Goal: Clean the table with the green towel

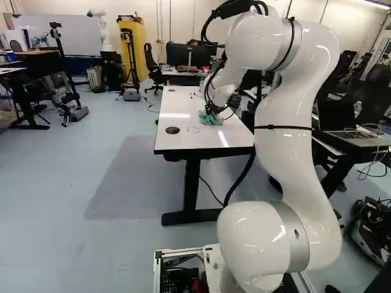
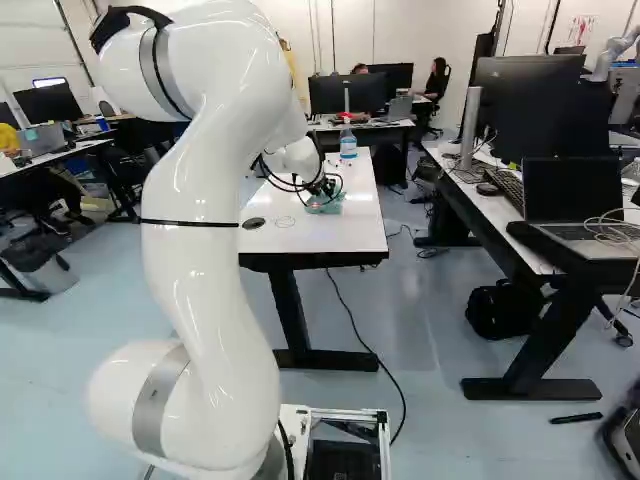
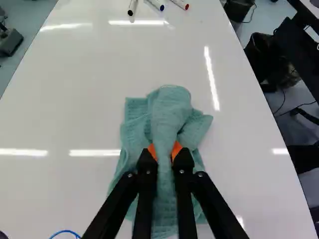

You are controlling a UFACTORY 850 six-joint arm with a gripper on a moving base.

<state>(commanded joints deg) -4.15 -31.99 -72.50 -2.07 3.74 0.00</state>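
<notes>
The job looks to be in its wiping stage: the green towel [image 3: 171, 107] is in hand and down on the white table [image 3: 75, 99], but the work isn't finished. Faint scribbled marks [image 1: 193, 129] show on the tabletop between the towel and the round hole [image 1: 173, 130], and a blue line [image 3: 65, 232] sits off to one side of the fingers. Those look like what is left to wipe; whether any other patch has been cleaned, I can't tell. The gripper [image 3: 166, 149] is closed on the towel, its orange pads [image 3: 152, 151] pinching a bunched fold from both sides. The fold runs between the fingers and pokes out ahead of their tips, while looser cloth spreads to either side and back beneath them. The next move is probably a sweep toward the marks, keeping the cloth flat. Three pens [image 3: 132, 7] lie well ahead of the towel, and wiping that far could roll them.
</notes>
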